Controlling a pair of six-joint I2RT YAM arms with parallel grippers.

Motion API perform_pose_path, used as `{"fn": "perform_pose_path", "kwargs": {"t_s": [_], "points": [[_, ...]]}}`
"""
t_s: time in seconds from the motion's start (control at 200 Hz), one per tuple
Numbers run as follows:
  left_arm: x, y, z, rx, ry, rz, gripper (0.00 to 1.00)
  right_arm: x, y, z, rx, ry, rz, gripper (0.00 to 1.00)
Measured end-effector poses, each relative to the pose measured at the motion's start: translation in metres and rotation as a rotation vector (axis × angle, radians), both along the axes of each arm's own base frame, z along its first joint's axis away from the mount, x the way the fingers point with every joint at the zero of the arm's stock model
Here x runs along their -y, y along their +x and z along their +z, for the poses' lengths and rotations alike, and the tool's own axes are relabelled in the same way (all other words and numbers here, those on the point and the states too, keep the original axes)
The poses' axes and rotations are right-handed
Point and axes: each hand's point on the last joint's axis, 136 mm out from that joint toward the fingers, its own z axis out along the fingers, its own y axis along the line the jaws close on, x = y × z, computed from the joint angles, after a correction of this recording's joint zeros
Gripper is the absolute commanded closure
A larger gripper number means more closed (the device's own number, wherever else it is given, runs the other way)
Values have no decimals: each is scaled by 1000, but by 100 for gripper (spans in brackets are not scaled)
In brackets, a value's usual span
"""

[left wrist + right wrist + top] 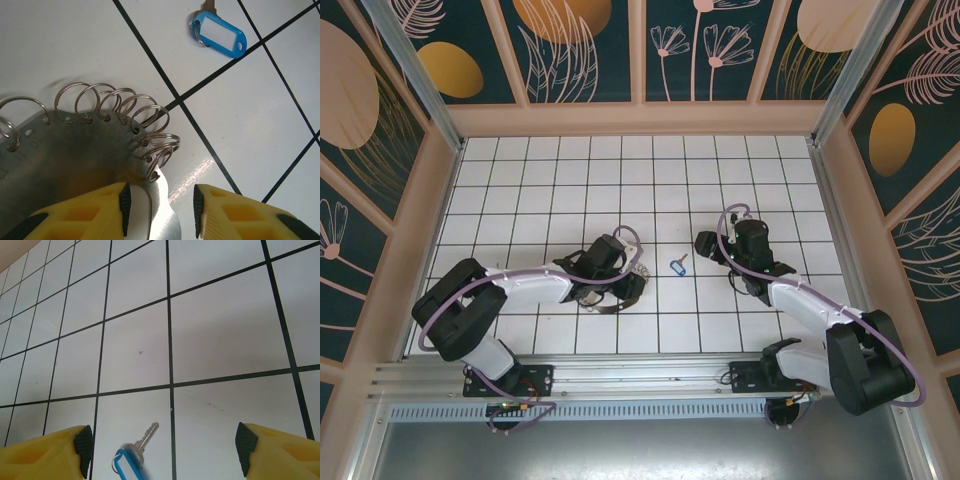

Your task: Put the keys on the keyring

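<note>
Right hand [164,447] wide apart above the key [131,456]: blue tag head, white label window, short blade, seemingly silver.

Your bench [570,190] is white, gridded with thin black lines. The key [678,266] has a blue head, a white label panel and a silver blade. At its 9 o'clock, the keyring [65,150] is dull grey, fringed with silvery rings. The left pincer [161,207] and right pincer [165,446] are yellow with black pads.
</note>
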Motion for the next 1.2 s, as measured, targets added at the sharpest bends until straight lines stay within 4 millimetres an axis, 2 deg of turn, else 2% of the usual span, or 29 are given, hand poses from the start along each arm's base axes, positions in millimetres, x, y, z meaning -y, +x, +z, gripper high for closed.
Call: {"fn": "perform_pose_path", "kwargs": {"t_s": [0.801, 0.956, 1.096, 1.131, 1.201], "points": [[6, 5, -16, -8, 14, -7, 68, 0, 1, -1, 3, 1, 0, 23], [7, 6, -16, -1, 12, -12, 76, -1, 2, 0, 7, 3, 0, 23], [7, 7, -17, 4, 16, -17, 93, -1, 2, 0, 7, 3, 0, 23], [8, 7, -16, 6, 16, -19, 100, -1, 2, 0, 8, 3, 0, 23], [9, 9, -14, 20, 16, -26, 100, -1, 2, 0, 8, 4, 0, 23]]}}
